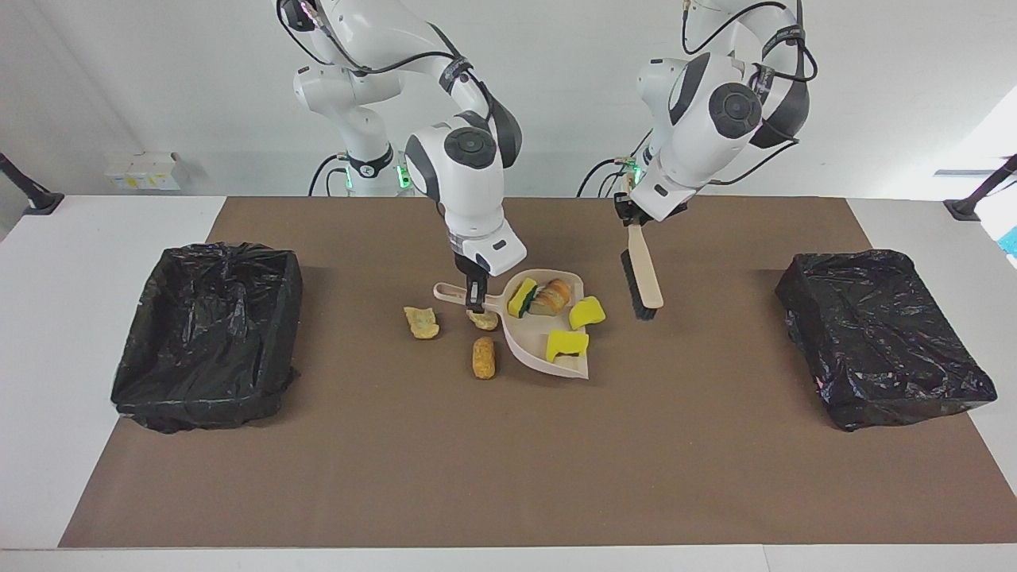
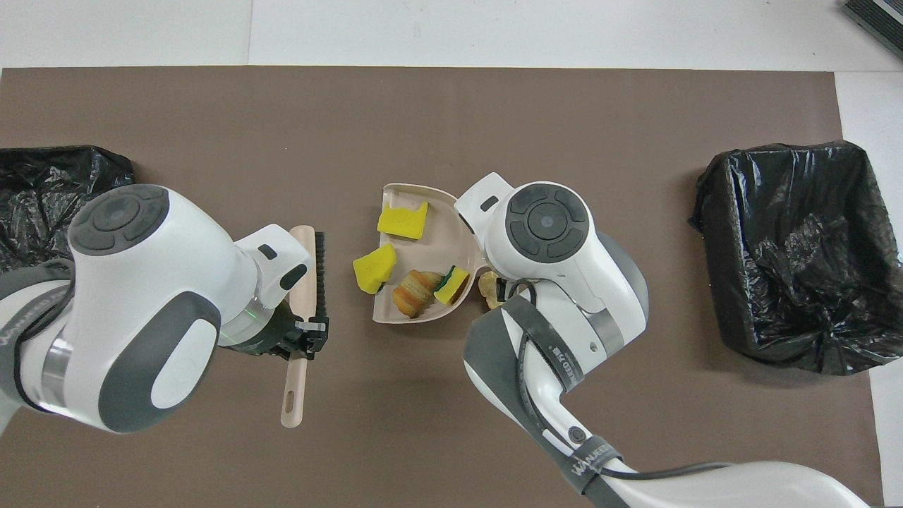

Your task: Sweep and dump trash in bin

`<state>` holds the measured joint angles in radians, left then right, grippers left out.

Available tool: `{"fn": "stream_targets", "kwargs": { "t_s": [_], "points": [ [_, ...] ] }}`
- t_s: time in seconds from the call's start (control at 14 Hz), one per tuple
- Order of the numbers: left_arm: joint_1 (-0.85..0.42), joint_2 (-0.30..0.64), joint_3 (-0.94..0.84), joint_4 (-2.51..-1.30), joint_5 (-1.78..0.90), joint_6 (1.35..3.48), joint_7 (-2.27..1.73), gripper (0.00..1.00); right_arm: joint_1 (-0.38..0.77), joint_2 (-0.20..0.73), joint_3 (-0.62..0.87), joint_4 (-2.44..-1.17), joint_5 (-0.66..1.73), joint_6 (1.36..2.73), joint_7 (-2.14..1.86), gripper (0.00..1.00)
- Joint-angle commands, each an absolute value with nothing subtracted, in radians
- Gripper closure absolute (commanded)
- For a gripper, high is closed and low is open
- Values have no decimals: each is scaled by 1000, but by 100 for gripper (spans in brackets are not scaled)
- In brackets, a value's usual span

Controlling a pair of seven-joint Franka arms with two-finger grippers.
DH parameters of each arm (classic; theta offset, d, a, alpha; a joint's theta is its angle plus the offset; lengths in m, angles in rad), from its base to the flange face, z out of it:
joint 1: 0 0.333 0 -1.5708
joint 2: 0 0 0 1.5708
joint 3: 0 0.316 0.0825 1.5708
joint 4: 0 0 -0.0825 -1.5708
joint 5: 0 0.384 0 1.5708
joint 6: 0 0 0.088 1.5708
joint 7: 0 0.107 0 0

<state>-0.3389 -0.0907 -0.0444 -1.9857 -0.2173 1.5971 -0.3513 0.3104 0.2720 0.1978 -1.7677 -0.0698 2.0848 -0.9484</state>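
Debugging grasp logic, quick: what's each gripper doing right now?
Left gripper: shut on the brush, held above the mat.
Right gripper: shut on the dustpan handle.

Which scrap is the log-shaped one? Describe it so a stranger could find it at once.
Start at the beige dustpan in the middle of the brown mat. Beside it, toward the right arm's end, lie three tan scraps. The log-shaped scrap is farthest from the robots: an orange-brown cylinder, unlike the two flatter, paler lumps.

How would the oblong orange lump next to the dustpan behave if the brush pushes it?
The oblong orange lump looks rounded like a cylinder, so it may roll sideways rather than slide. It seems small and bread-like, so probably light. It lies free on the mat, beside the dustpan.
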Motion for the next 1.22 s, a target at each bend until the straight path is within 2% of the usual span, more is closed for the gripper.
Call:
{"fn": "stream_targets", "kwargs": {
  "t_s": [0.0,0.14,0.36,0.57,0.79,1.15],
  "points": [
    [-324,-147,-51,-2019,-201,1529,-432,100,261,232,209,-1804,35,2117,-1073,100],
    [-342,-208,-60,-2107,-199,1560,-448,100,227,226,207,-1804,110,2123,-1173,100],
    [-382,-334,-133,-2299,-201,1748,-503,100,190,209,207,-1804,194,2125,-1296,100],
    [-498,-316,-160,-2351,-201,1846,-564,100,135,203,207,-1804,332,2123,-1467,100],
    [-635,-256,-160,-2436,-202,2015,-673,100,83,186,206,-1799,371,2054,-1532,100],
    [-693,-173,-160,-2456,-206,2137,-670,100,-69,176,199,-1778,342,1915,-1636,100]
  ]
}}
